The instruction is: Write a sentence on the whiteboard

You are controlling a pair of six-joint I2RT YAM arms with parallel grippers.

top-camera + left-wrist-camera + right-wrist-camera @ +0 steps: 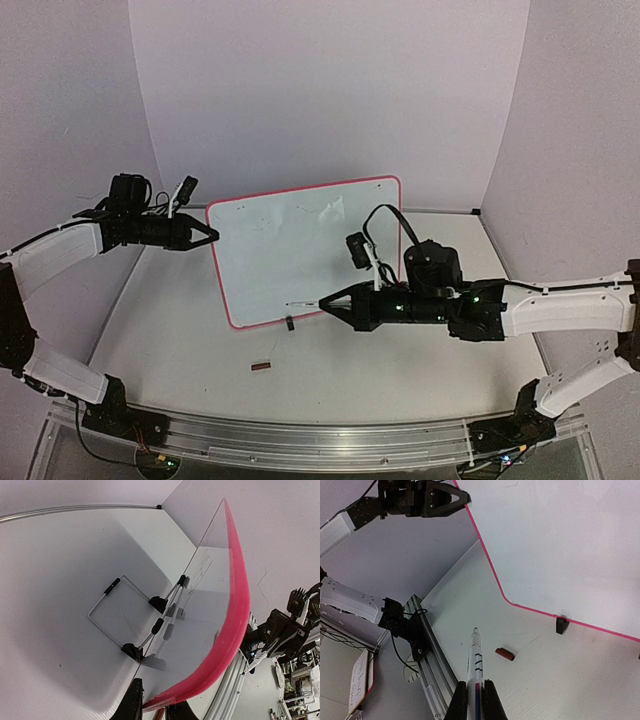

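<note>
The whiteboard (300, 250), glossy white with a red rim, leans back on a wire stand (107, 600) with black clip feet (562, 625). No sentence shows on its face (560, 540); I see only faint smudges. My left gripper (212, 236) is at the board's upper left corner. In the left wrist view the red rim (235, 605) runs between its fingers, and the left gripper (154, 697) is shut on it. My right gripper (322, 302) hovers by the board's lower edge, shut (475, 684) on a white uncapped marker (476, 655). The marker points left, off the board.
A small dark red piece (261, 367) lies on the table in front of the board, also in the right wrist view (504, 653). An aluminium rail (320, 440) runs along the near edge. Walls close in on the left, back and right.
</note>
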